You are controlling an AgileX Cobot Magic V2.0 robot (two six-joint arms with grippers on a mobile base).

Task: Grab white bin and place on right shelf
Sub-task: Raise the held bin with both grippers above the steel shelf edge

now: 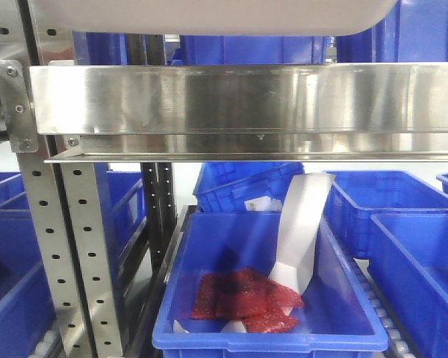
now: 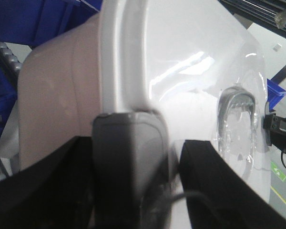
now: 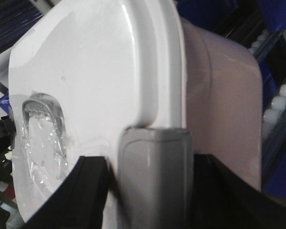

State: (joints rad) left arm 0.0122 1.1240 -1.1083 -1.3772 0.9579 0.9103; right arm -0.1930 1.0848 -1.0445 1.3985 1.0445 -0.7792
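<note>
The white bin (image 1: 209,15) shows only as its pale underside at the top of the front view, just above the right shelf's shiny steel front rail (image 1: 246,97). In the left wrist view the bin's glossy lid (image 2: 181,62) and pinkish side (image 2: 52,95) fill the frame. My left gripper (image 2: 133,186) is shut on the bin at a grey end latch (image 2: 128,152). The right wrist view mirrors this: lid (image 3: 95,62), pinkish side (image 3: 224,95), and my right gripper (image 3: 155,191) shut on the other grey latch (image 3: 155,162). A recessed handle (image 3: 40,124) sits in the lid.
Below the rail a blue crate (image 1: 269,339) holds red packets (image 1: 243,298) and a white folded sheet (image 1: 302,224). More blue crates (image 1: 411,239) stand right, left and behind. Perforated grey uprights (image 1: 67,246) rise at the left. Roller tracks (image 3: 281,95) run beside the bin.
</note>
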